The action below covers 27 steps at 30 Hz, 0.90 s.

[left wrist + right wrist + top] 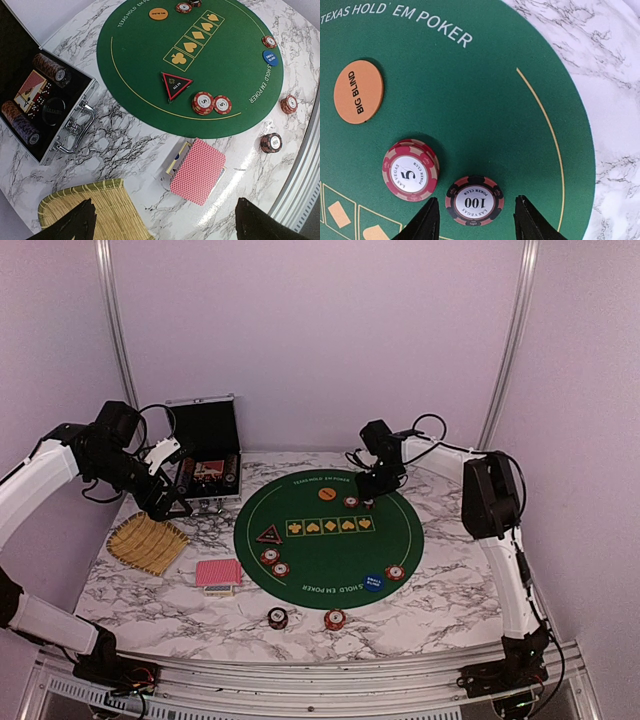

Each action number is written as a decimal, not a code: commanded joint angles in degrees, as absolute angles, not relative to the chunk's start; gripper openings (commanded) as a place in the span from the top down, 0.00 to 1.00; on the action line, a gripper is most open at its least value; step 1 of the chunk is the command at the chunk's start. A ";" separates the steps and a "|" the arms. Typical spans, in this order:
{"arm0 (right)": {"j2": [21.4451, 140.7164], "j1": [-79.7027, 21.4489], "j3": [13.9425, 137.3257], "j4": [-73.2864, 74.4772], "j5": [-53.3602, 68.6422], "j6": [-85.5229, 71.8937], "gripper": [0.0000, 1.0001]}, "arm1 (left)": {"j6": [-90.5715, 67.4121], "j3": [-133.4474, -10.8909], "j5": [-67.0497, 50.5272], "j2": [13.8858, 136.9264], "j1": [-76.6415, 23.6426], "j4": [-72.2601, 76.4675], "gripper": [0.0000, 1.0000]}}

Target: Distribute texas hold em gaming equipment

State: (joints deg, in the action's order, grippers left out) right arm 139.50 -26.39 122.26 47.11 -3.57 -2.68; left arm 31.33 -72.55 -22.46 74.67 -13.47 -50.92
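The right gripper (476, 214) stands half open, jaws flanking but not touching a dark round poker chip marked 100 (474, 201); it lies flat on the round green felt mat (485, 100) beside a red chip marked 5 (410, 170). The left gripper (165, 506) gapes wide and empty over the yellow woven straw tray (147, 544).

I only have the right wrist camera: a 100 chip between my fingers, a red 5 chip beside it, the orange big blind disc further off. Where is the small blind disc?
Observer: The blue disc lies at the near right edge of the green mat.
Operator: Any chips off the mat?
Observer: Two: a dark chip and a red chip sit on the marble table in front of the mat.
Operator: And the left arm?
Observer: The left gripper is open and empty, raised near the straw tray.
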 commanded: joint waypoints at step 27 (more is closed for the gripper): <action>114.89 -63.24 94.56 42.43 13.03 5.81 0.22 | 31.61 -73.69 -23.16 73.38 -13.71 -52.62 0.01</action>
